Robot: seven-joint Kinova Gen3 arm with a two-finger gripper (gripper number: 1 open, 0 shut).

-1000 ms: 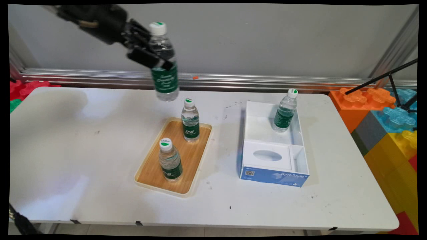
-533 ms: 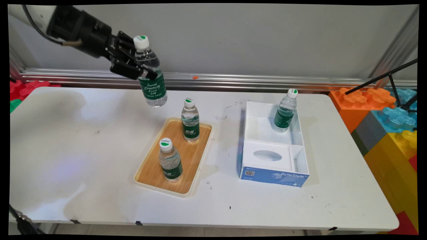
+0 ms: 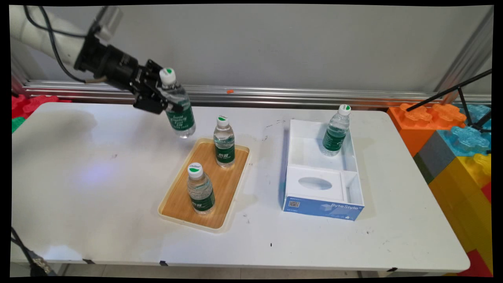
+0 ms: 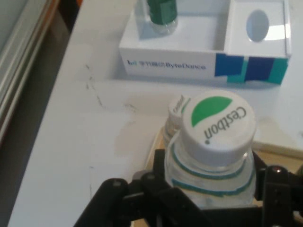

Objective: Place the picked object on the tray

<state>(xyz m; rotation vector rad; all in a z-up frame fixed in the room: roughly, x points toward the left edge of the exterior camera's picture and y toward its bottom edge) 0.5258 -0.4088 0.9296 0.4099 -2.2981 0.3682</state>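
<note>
My gripper is shut on a water bottle with a green label and white cap, held tilted just above the table, beside the far left corner of the wooden tray. In the hand view the held bottle's cap fills the middle between the gripper fingers. Two more bottles stand on the tray: one at its far end, one at the near end. A further bottle stands in the white box to the right.
The white and blue box with an oval opening lies ahead in the hand view, a bottle inside it. Big coloured blocks stand at the table's right end, red and green ones at the far left. A metal rail runs along the wall.
The gripper has carried the bottle downward and a little left, from high above the table to just over its surface near the tray's far left corner.
</note>
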